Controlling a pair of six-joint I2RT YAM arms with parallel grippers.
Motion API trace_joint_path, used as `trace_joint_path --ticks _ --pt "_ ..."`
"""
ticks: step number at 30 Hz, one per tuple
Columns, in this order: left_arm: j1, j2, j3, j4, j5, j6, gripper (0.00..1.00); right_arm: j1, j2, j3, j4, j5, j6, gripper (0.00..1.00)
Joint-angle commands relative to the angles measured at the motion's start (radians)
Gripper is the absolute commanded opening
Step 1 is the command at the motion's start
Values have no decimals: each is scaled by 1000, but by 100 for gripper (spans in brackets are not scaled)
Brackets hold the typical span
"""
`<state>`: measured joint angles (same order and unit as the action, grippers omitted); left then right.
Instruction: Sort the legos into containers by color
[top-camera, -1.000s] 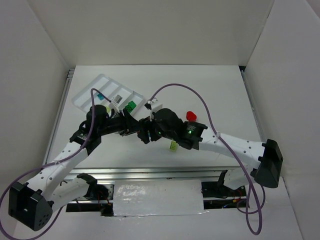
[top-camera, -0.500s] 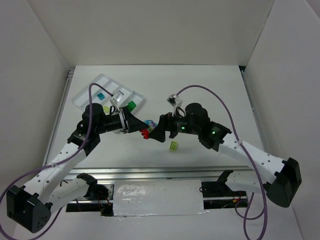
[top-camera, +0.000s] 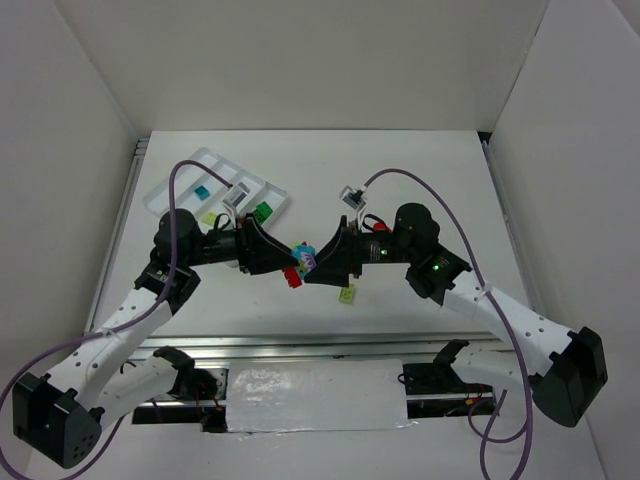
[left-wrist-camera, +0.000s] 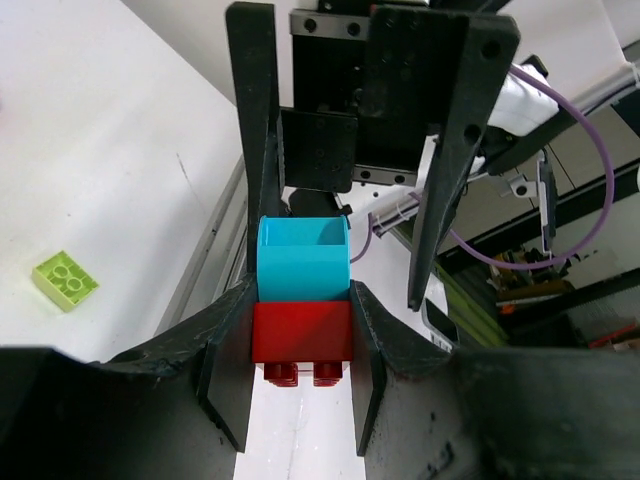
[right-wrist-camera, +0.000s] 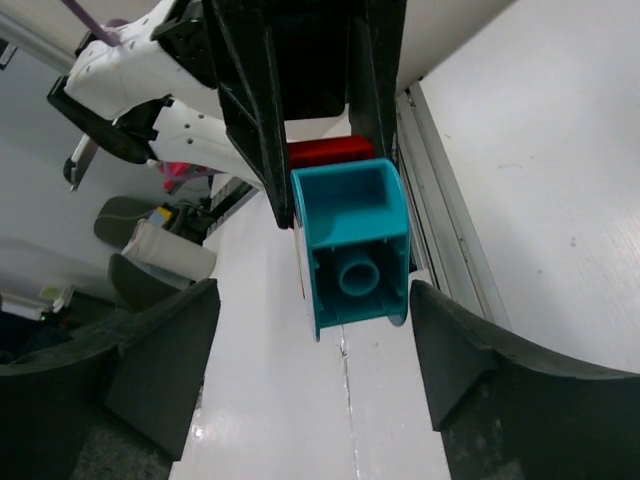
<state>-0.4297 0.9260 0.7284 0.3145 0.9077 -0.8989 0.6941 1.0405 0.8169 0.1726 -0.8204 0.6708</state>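
My left gripper (left-wrist-camera: 302, 300) is shut on a red lego (left-wrist-camera: 300, 335) with a teal lego (left-wrist-camera: 302, 262) stuck on its far side. The top view shows this pair (top-camera: 297, 266) held above the table's middle, between both grippers. My right gripper (right-wrist-camera: 315, 290) faces the teal lego's (right-wrist-camera: 350, 245) hollow underside; it is open, with one finger (right-wrist-camera: 160, 350) well clear on the left and the other close to the lego's right edge. The white tray of containers (top-camera: 170, 190) lies at the back left and holds a teal (top-camera: 201, 192), a pale yellow (top-camera: 209, 217) and a green lego (top-camera: 262, 211).
A lime lego (top-camera: 346, 294) lies loose on the table just below the right gripper, and it also shows in the left wrist view (left-wrist-camera: 65, 279). White walls enclose the table on three sides. Purple cables loop over both arms.
The right arm has swung to the right, its gripper still close to the left one, and its jaws have opened. The left gripper has kept its hold on the red and teal pair.
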Motion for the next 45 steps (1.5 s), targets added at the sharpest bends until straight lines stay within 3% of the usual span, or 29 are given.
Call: trace_joint_path --ticks 1,3,5,6,8,11,16,22,24,25,26,28,29,31,32,34,37,40,45 --pt "-7 -18 6 71 54 12 0 1 19 2 160 -75 70 79" --pt "-7 -13 -6 93 71 3 0 -1 26 2 195 -69 76 63" --pt "-7 -7 -17 139 85 -23 0 1 33 -1 217 -54 81 59" --pt "-9 -6 -23 147 91 -34 0 -2 38 -1 223 -56 82 31" --pt "-9 2 -24 156 95 -38 0 1 49 -2 217 -33 78 0" --pt "-9 10 -8 138 109 -32 0 -28 17 -18 165 -16 18 0" --pt "-6 4 14 67 114 14 0 -266 -85 -163 292 -86 118 0" --pt "31 53 25 112 137 -20 0 -315 -135 -165 200 -85 67 0" --pt "78 76 77 31 103 41 0 -338 -143 -160 162 -53 50 0" --pt "103 88 116 -196 -2 99 0 -340 -146 -145 46 54 30 0" --pt "150 126 226 -332 -85 220 0 -340 -148 -119 -14 107 -11 0" --pt "193 181 337 -627 -296 285 0 -340 -148 -110 -94 176 -22 0" --pt "238 213 439 -697 -530 298 0 -340 -152 -113 -102 179 -27 0" --pt "275 321 535 -832 -779 278 0 -340 -177 -131 -82 173 -19 0" --pt "313 362 618 -860 -967 244 0 -340 -187 -148 -79 178 -13 0" --pt "351 483 693 -902 -1128 184 0 -338 -213 -159 -91 187 -11 0" --pt "472 644 827 -895 -1216 24 0 -337 -241 -173 -122 181 -25 0" --pt "491 770 890 -844 -1345 -41 0 -334 -264 -182 -142 167 -33 0" --pt "503 910 940 -602 -1507 6 0 -332 -313 -193 -206 124 -69 0"
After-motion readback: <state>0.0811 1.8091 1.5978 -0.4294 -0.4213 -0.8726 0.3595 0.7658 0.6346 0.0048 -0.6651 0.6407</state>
